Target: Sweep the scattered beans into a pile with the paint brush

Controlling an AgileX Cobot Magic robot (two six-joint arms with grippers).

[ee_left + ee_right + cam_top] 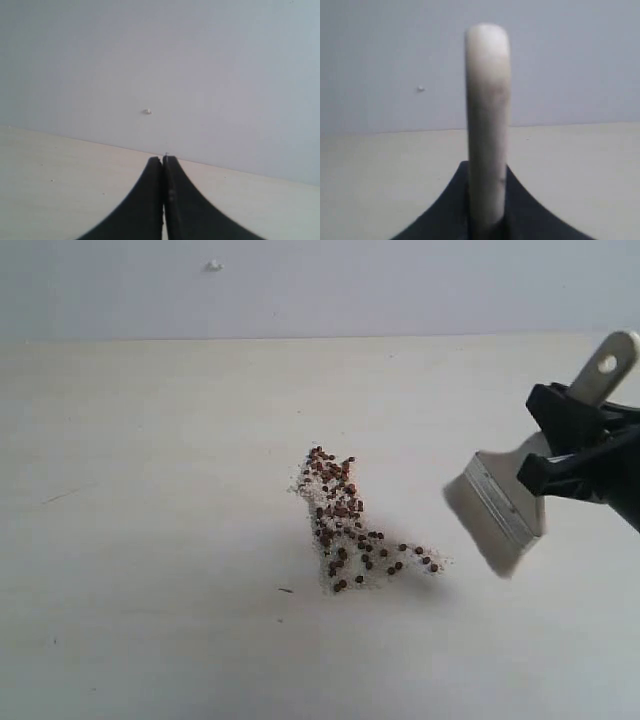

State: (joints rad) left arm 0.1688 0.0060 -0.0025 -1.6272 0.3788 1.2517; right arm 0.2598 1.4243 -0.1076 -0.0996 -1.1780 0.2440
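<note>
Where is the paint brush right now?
Exterior view: the paint brush is at the right, held in the right hand, right of the beans.

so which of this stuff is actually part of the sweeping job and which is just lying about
In the job:
- the paint brush, gripped by the right tool
- the beans, strewn on the table

Just there:
- a white speck on the wall
- a dark fleck on the table
- the left tool, shut and empty
</note>
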